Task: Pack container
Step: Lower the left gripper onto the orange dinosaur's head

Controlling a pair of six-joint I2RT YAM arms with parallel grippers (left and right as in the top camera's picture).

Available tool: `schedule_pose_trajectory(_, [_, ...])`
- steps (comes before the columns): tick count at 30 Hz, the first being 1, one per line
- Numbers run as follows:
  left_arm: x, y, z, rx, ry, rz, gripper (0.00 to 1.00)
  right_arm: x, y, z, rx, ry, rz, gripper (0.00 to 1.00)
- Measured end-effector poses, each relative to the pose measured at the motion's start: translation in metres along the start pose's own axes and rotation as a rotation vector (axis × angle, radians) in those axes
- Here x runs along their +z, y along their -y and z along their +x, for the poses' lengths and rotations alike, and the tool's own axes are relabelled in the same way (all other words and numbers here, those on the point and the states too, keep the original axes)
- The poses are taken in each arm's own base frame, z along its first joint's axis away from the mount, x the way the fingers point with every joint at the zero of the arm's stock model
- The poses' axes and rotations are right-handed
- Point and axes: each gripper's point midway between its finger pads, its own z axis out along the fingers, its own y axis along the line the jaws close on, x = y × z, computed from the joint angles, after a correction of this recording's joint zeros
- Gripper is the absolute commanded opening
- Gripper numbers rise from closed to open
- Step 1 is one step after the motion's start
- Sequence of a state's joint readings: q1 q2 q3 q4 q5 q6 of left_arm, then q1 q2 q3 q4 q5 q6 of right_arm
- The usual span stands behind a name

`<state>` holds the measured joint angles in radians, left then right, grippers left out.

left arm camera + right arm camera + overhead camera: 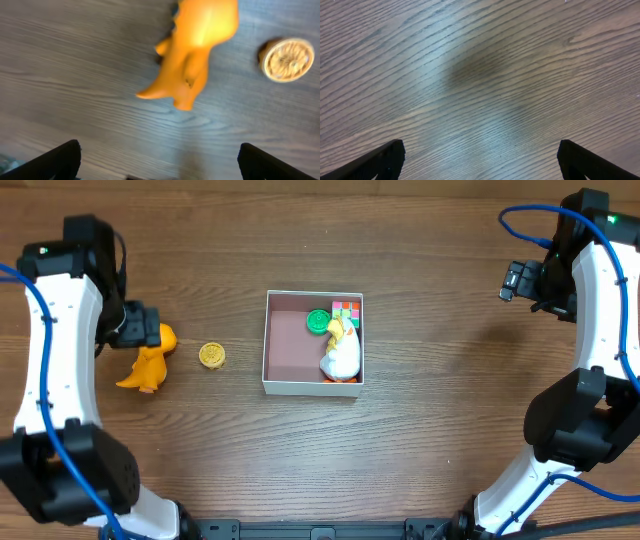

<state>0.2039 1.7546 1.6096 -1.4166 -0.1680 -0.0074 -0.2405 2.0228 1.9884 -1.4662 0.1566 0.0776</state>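
We found the container [288,350] at the middle of the worktop [420,440], slightly toward the far edge. It was a shallow square box with thin white walls and a matt pinkish-brown floor. Its right half held a white duck [341,355], a green disc [318,322] and a coloured cube [347,308]. The left half was bare.

Between the container and the left edge lay a yellow disc [211,356], low, round and ribbed. Beyond it was an orange toy [150,365], glossy, rounded and irregular in outline.

The left end effector [159,161] was released, fingers spread wide and holding nothing, beside the orange toy. The right end effector [480,161] was likewise released and empty, over bare wood grain near the far right corner.

We judged the chief risks as follows:
- The smooth, curved toy could slip from a pinch or roll when touched.
- The flat disc offers little to grip.
- The thin container walls could be shoved or snagged by a low approach.
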Motion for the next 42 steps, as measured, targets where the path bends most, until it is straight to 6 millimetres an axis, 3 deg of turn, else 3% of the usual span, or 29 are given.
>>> schedule_pose_trajectory(5, [0.045, 0.011, 0.002, 0.044, -0.101, 0.068, 1.0, 0.0, 0.0, 0.0, 0.0, 0.0, 0.0, 1.0])
schedule_pose_trajectory(17, [0.101, 0.027, -0.015, 0.089, -0.165, 0.11, 1.0, 0.0, 0.0, 0.0, 0.0, 0.0, 0.0, 1.0])
schedule_pose_trajectory(26, [0.124, 0.034, -0.011, 0.117, -0.226, 0.134, 1.0, 0.0, 0.0, 0.0, 0.0, 0.0, 0.0, 1.0])
schedule_pose_trajectory(42, [0.127, 0.036, -0.021, 0.113, -0.189, 0.139, 1.0, 0.0, 0.0, 0.0, 0.0, 0.0, 0.0, 1.0])
